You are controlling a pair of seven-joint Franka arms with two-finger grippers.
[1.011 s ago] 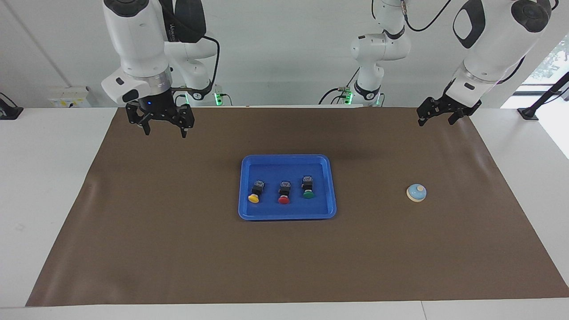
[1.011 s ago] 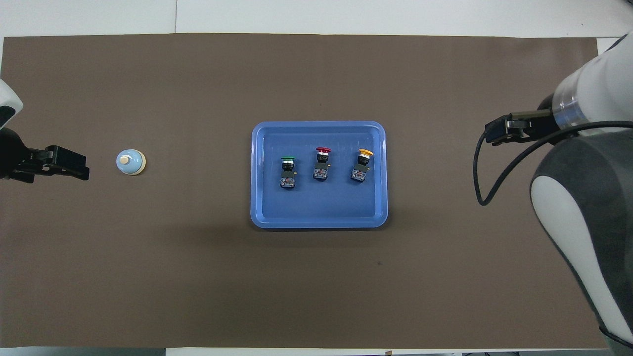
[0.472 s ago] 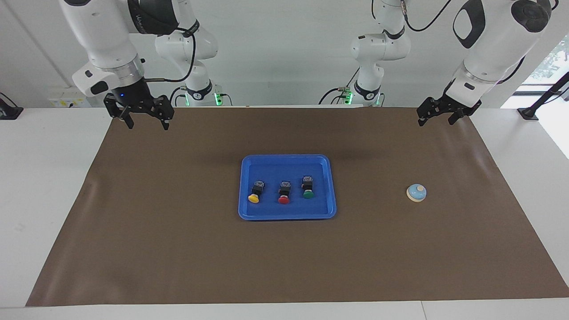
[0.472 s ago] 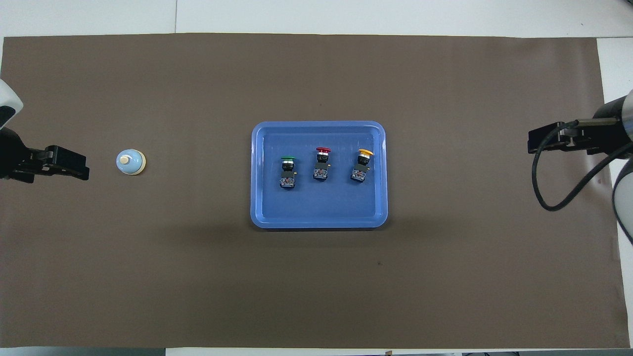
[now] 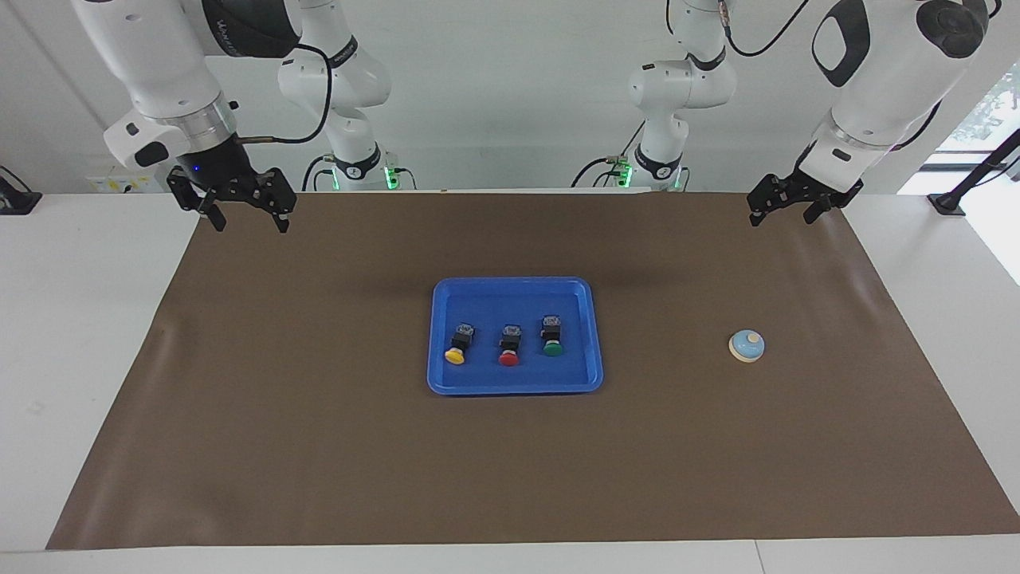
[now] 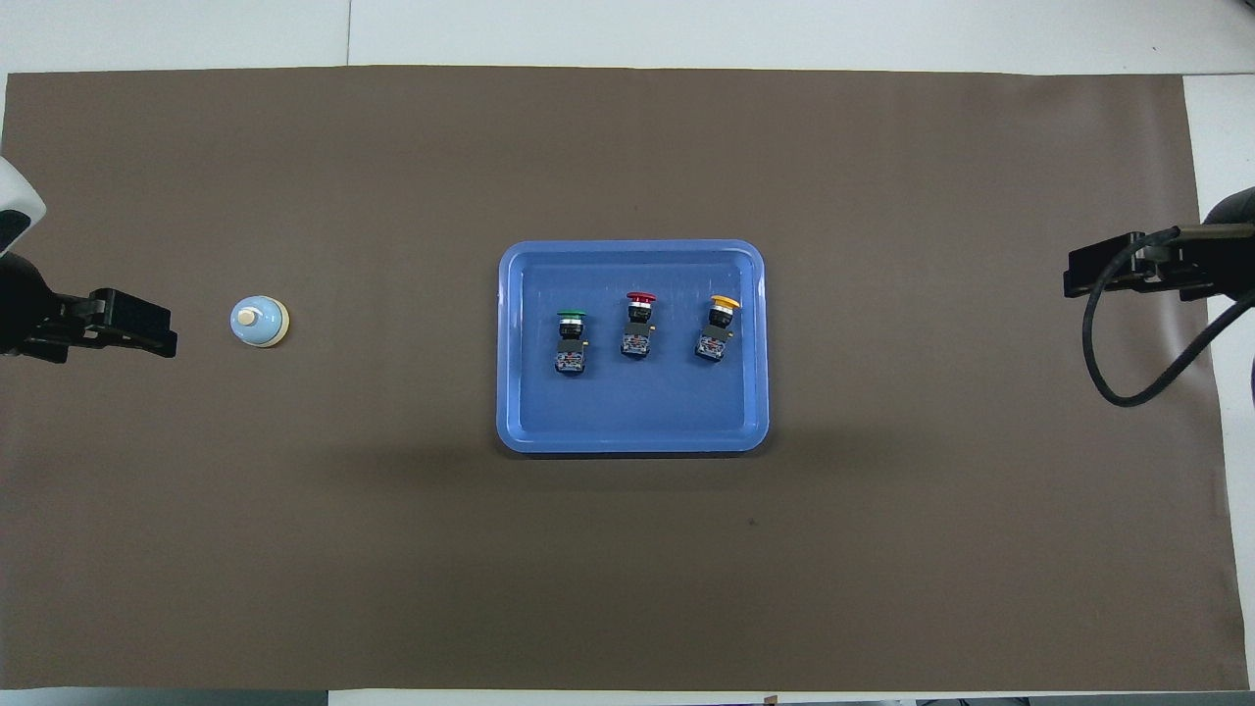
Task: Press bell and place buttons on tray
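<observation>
Three buttons on tray, both arms parked

Facing view, left to right: right gripper (image 5: 245, 217) hangs over the mat's (image 5: 319, 446) corner at the right arm's end, fingers spread, holding nothing. Blue tray (image 5: 514, 387) mid-mat holds yellow button (image 5: 457, 347), red button (image 5: 509, 348), green button (image 5: 551, 337) in a row, caps pointing away from the robots. Bell (image 5: 747, 346) sits on the mat toward the left arm's end. Left gripper (image 5: 785, 210) hangs spread & empty over the mat's other robot-side corner. Only this view shows both grippers raised; overhead view shows the red cap farthest from the robots.

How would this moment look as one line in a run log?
buttons: all three on tray | bell: on mat, untouched | left gripper: open, empty | right gripper: open, empty
</observation>
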